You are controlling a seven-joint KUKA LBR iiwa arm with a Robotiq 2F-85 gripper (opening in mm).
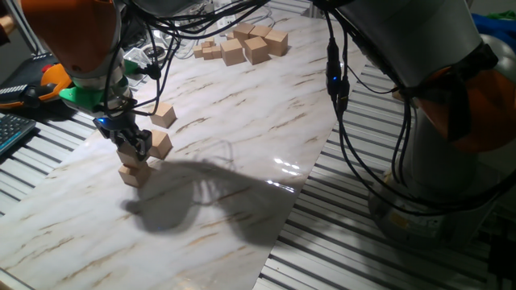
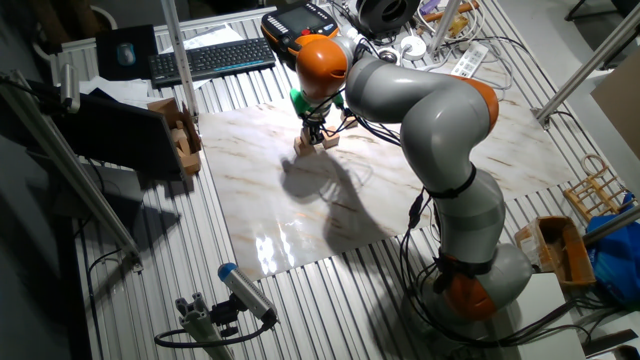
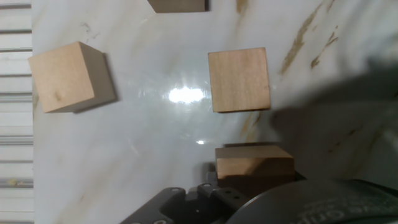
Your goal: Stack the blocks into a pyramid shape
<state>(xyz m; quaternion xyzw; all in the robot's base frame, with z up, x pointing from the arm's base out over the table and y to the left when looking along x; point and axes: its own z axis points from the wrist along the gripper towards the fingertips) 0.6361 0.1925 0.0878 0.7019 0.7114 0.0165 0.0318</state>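
My gripper (image 1: 131, 147) stands low over the left part of the marble board and is shut on a tan block (image 1: 130, 154). In the hand view that block (image 3: 254, 163) sits close under the camera. Just below it in the one fixed view, a second block (image 1: 134, 174) rests on the board; I cannot tell whether the two touch. Two more blocks lie to the right, one near (image 1: 160, 145) and one farther (image 1: 164, 115). The hand view shows three blocks on the board, at centre (image 3: 239, 79), left (image 3: 68, 76) and the top edge (image 3: 178, 5). No pyramid shape shows.
Several more tan cubes (image 1: 243, 45) lie heaped at the far end of the board. A keyboard (image 2: 212, 58) and a pendant (image 2: 296, 24) sit beyond the board's edge. Black cables (image 1: 334, 80) hang from the arm. Slatted metal table (image 1: 355, 242) surrounds the board.
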